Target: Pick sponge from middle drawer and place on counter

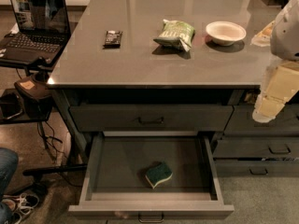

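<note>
Since the middle drawer (125,158) stands open, the sponge (158,174) lies reachable at lower centre; the claw (264,113) hangs at right edge, well apart, fully released

Glossy grey worktop (140,59), dk grey middle drawer (94,164) w/ grey floor, sponge (158,174) dk green over yellow, lt-green printed snack bag (175,33), white bowl (225,31), black laptop (37,20), cream-white tool (264,114) at right edge

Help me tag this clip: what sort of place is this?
Likely an office or lab kitchenette: a counter over drawers, snack bag and bowl on top, sponge in the open middle drawer, laptop alongside. The gripper hangs at the right, above counter level.
</note>
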Tool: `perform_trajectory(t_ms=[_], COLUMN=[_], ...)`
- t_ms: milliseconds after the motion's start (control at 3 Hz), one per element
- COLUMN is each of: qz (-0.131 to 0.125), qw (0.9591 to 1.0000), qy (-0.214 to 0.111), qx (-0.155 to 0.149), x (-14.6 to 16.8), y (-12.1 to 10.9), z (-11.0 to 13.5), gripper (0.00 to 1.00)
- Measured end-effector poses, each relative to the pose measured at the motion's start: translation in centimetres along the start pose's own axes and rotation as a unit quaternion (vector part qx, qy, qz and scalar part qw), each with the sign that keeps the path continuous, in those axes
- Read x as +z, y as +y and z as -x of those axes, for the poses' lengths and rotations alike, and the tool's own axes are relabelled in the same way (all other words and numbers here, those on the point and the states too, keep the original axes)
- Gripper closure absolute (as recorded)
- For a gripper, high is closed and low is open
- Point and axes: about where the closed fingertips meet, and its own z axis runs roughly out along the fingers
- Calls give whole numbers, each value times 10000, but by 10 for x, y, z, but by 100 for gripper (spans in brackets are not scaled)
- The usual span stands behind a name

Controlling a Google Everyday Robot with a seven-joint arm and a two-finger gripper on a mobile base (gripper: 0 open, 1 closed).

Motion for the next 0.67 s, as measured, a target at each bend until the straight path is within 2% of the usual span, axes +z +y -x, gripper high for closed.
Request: perform_trajectory(t_ms=[333,667], qz=[-44,117], qw=[10000,9995], qy=[-31,-258], qx=[-13,-123], x=[0,38], y=[0,11], z=[1,2], gripper=[0,0])
